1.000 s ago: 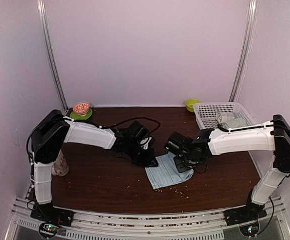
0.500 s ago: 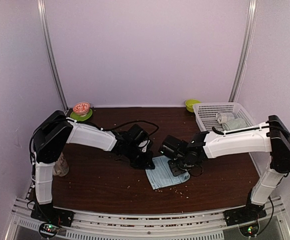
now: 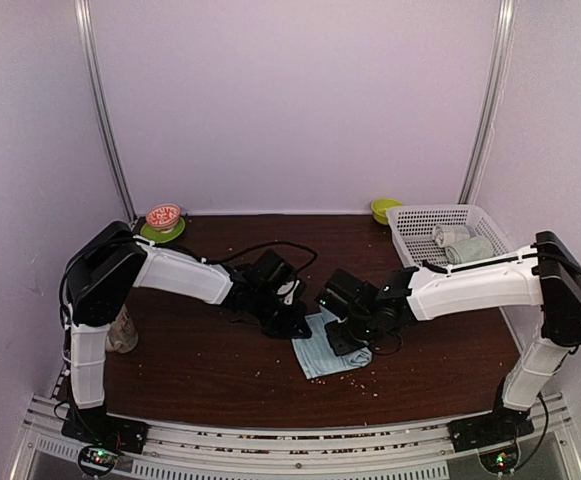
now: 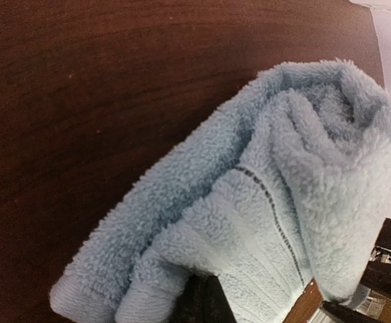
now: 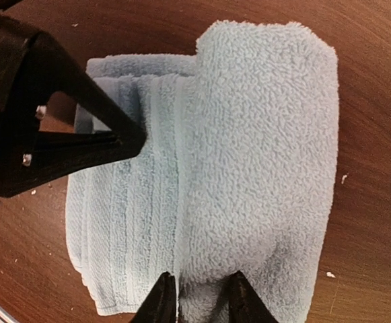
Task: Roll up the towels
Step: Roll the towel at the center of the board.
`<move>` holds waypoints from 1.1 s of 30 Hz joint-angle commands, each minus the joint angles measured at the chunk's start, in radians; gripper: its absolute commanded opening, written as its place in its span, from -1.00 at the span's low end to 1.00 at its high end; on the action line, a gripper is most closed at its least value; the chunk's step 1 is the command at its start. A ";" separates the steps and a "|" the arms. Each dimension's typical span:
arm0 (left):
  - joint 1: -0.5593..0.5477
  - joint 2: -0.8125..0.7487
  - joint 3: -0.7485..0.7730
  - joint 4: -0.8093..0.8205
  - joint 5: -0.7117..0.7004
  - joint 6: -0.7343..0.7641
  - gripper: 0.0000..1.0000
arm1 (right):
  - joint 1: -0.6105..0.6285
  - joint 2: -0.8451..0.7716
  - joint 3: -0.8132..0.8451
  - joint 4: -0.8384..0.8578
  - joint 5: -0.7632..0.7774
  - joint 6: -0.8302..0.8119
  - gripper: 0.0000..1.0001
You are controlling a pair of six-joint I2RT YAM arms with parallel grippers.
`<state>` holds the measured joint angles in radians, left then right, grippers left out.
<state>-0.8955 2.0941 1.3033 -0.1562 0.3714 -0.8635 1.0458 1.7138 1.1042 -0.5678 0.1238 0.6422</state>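
Observation:
A light blue towel (image 3: 328,350) lies on the brown table, partly rolled. In the right wrist view its thick roll (image 5: 269,168) is on the right and its flat ribbed part (image 5: 124,222) on the left. My right gripper (image 5: 200,303) is open, its two fingers straddling the near edge of the roll. My left gripper (image 5: 136,134) is shut, its tip pressed on the flat part beside the roll. In the left wrist view the towel's rolled end (image 4: 330,155) is at the upper right, away from my shut left gripper (image 4: 205,299).
A white basket (image 3: 410,222) at the back right holds two pale rolled cloths (image 3: 467,250). A small green bowl (image 3: 383,208) sits beside it. A red-patterned bowl on a green plate (image 3: 163,217) is at the back left. A mug (image 3: 122,332) stands by the left arm's base.
My right gripper has moved left along the towel and parted its jaws. The left gripper has closed fully and shifted slightly left. The towel looks more bunched between them.

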 commanded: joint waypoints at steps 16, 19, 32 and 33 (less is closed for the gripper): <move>0.004 -0.182 -0.051 -0.074 0.019 0.021 -1.00 | -0.064 -0.055 -0.213 0.316 -0.250 -0.003 -0.08; 0.004 -0.201 -0.045 0.007 0.070 -0.021 -1.00 | -0.071 -0.058 -0.228 0.332 -0.247 -0.001 -0.08; 0.004 -0.033 0.105 0.148 0.142 -0.081 -1.00 | -0.080 -0.073 -0.256 0.351 -0.248 0.001 -0.08; 0.004 -0.026 0.107 0.157 0.144 -0.083 -1.00 | -0.080 -0.074 -0.255 0.351 -0.249 0.000 -0.08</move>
<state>-0.8955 2.0293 1.3712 -0.0731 0.4782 -0.9295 0.9745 1.6436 0.8646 -0.2081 -0.1196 0.6353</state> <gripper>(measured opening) 0.001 0.460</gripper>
